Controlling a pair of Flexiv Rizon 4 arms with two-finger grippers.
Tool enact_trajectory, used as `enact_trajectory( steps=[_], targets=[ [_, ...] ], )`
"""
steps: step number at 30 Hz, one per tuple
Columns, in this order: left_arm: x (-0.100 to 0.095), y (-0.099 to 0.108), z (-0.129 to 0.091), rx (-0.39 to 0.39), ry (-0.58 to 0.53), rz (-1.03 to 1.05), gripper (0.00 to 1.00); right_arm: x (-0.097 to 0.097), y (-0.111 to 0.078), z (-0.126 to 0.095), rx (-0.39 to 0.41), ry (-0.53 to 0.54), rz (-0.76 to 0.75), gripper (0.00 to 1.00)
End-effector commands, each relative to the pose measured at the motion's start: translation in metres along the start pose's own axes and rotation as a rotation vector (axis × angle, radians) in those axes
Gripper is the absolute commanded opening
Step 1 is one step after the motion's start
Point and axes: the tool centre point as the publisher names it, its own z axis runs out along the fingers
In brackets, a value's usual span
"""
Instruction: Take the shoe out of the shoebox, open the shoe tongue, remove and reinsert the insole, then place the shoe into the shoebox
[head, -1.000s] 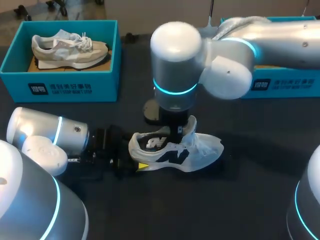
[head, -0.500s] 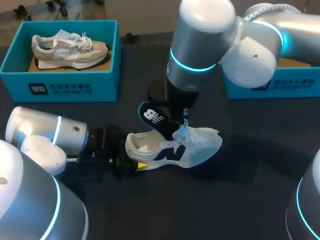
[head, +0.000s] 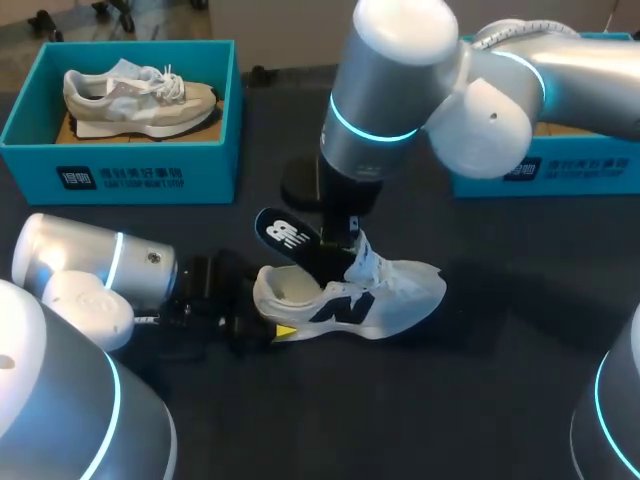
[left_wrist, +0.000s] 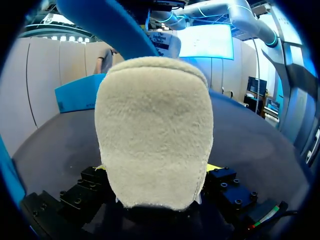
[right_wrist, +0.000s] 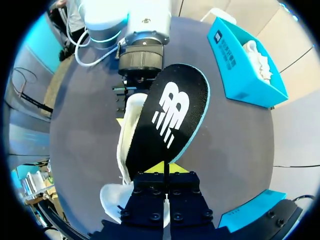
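A white shoe (head: 390, 295) with a dark logo stands upright on the dark table. My left gripper (head: 268, 306) comes in from the left, shut on the shoe's fuzzy heel (left_wrist: 155, 135), a yellow tip on either side. My right gripper (head: 345, 240) hangs over the shoe's opening, shut on the black insole (head: 285, 238). The insole (right_wrist: 172, 117) has a white logo and a teal edge, and slants up out of the shoe (right_wrist: 129, 132) towards the heel. Its blue underside (left_wrist: 110, 25) shows above the heel in the left wrist view.
A teal shoebox (head: 120, 170) at the back left holds a second, beige shoe (head: 135, 95). Another teal shoebox (head: 560, 170) stands at the back right, partly behind my right arm. Bare table lies in front of the shoe.
My right gripper has risen and drawn the insole up out of the shoe, swinging it towards the heel. The left gripper and the shoe's heel have stayed in place.
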Motion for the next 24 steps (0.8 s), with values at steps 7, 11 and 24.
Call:
enact_trajectory(
  steps=[7,11,24],
  targets=[
    [0.001,0.004,0.005,-0.003,-0.001,0.000,0.00,0.000,0.014,-0.003,-0.041,0.021,-0.030,0.00],
    [0.001,0.004,0.005,-0.003,-0.001,0.000,0.00,0.000,0.024,0.003,-0.069,0.063,-0.035,0.00],
    [0.001,0.004,0.005,-0.003,-0.001,0.000,0.00,0.000,0.031,-0.001,-0.209,0.130,0.185,1.00]
  ],
)
